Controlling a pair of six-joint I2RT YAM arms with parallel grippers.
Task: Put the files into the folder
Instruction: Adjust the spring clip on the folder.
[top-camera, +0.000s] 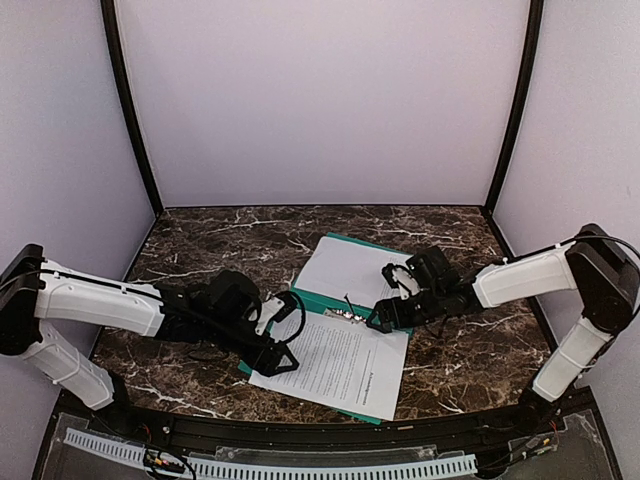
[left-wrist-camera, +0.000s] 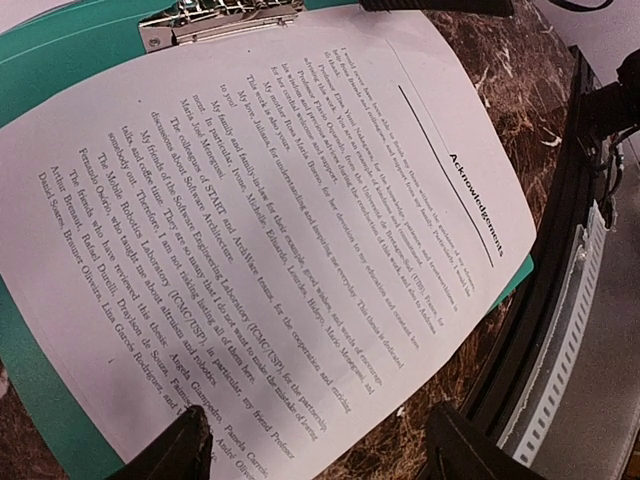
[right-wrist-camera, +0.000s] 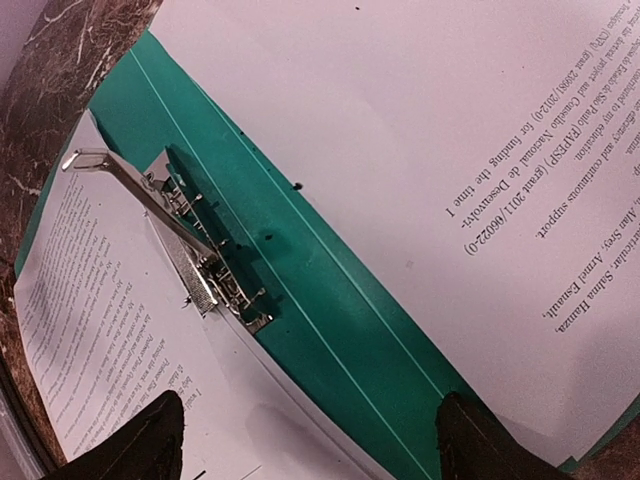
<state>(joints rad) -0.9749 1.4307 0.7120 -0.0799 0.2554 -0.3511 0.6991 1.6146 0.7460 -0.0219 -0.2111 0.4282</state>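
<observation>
Two white files (top-camera: 340, 362) of small black print lie on the opened teal-green folder (top-camera: 318, 303), mid-counter (top-camera: 200, 240) toward its near edge, one either side of the raised metal clip (top-camera: 347, 310), while left claw (top-camera: 287, 335) hangs part open and right claw (top-camera: 385, 297) open, gripping nothing.

1. Top view: even, diffuse light; pale walls (top-camera: 320, 100) bright, no hard shadows.
2. Marble table (top-camera: 200, 240) dark, veins still legible.
3. White sheets (top-camera: 340, 365) near washed out from above; print unreadable.
4. Wrist views: print sharp at centre, lines bowed toward the edges.
5. Left gripper (left-wrist-camera: 320, 455) and right gripper (right-wrist-camera: 310, 450): fingertips (left-wrist-camera: 175, 450) dark, soft-focus at the lower border.
6. Metal clip (right-wrist-camera: 190, 250) glints, throws a shadow on the folder (right-wrist-camera: 330, 330).
</observation>
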